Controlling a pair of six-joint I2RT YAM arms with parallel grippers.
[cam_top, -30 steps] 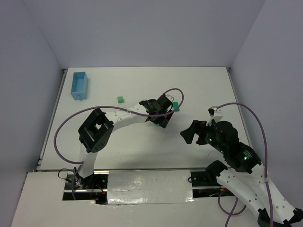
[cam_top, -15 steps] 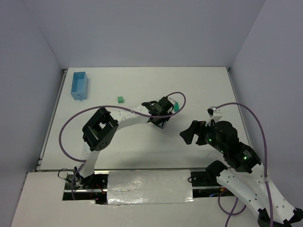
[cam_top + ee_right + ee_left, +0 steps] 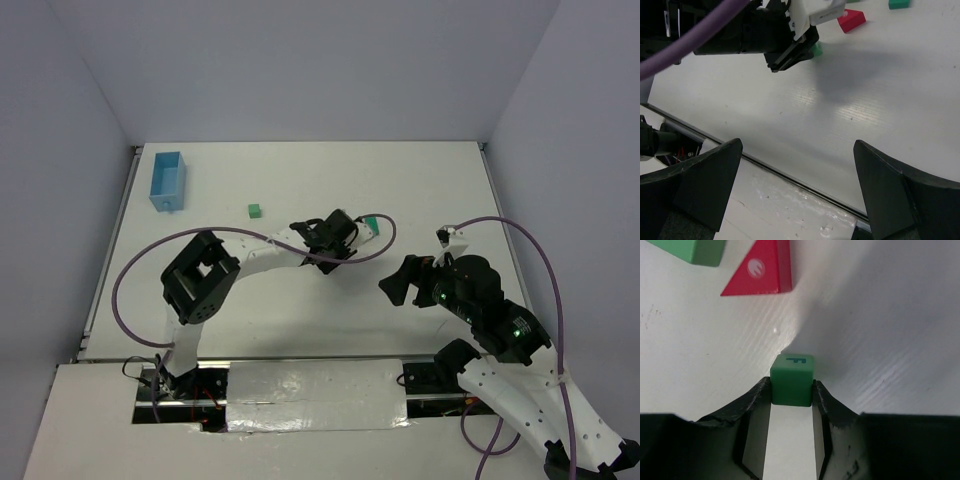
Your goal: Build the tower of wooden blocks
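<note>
In the left wrist view my left gripper (image 3: 792,386) is shut on a small green cube (image 3: 792,379) with a dark mark on top; both fingers press its sides, and it sits on the white table. Just beyond it lie a red triangular piece (image 3: 760,271) and another green block (image 3: 690,250). From above, the left gripper (image 3: 350,232) is at mid-table with a green block (image 3: 370,221) at its tip. A separate green cube (image 3: 255,210) lies further left. My right gripper (image 3: 398,283) hovers open and empty; its view shows the held cube (image 3: 816,49) and the red piece (image 3: 851,20).
A light blue box (image 3: 167,182) stands at the far left of the table. Purple cables loop from both arms over the table. The table's near edge and a taped strip (image 3: 790,200) lie under the right gripper.
The left gripper's jaws have come together from wide open onto the green cube. The left arm has shifted slightly. The right arm has stayed still.
</note>
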